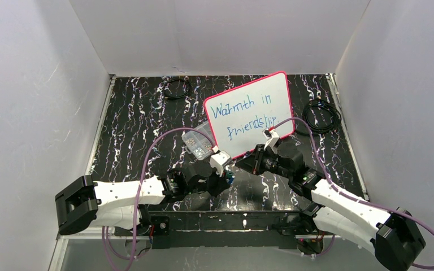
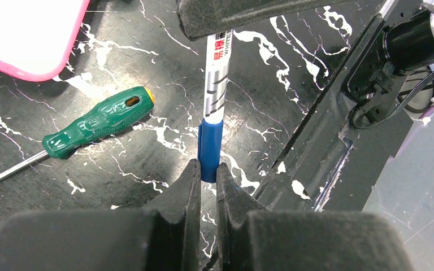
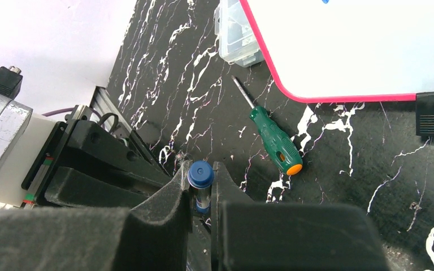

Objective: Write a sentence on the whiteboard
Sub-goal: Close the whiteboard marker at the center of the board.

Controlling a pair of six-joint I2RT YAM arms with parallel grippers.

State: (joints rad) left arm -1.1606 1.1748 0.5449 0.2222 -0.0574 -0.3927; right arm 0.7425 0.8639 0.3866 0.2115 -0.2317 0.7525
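Left pincer [image 2: 206, 169] is clamped on the blue cap [image 2: 210, 148] of the whiteboard marker [image 2: 217, 73]. Green-handled screwdriver [image 2: 99, 121] lies flat on the black marbled bench [image 1: 141, 113] just left of the marker, touching neither pincer. Clear compartment box [image 1: 198, 144] sits at the board's near-left corner. Right pincer [image 3: 202, 180] is clamped on the marker's far end, so both pincers hold the one marker close above the bench.

Key relation: the marker's long axis runs straight from the left pincer to the right one, cap end on the left side. Any cap push or pull has to go along that line.

Whiteboard [image 1: 280, 90] is propped tilted, beyond both pincers and to the right, away from the arm bases. The right arm is nearer to it. The sentence [image 1: 241, 104] reads "Warmth in friendship" in blue over two lines; a closing period cannot be made out.

Judged: the writing looks done, and the step in hand is seating the cap.
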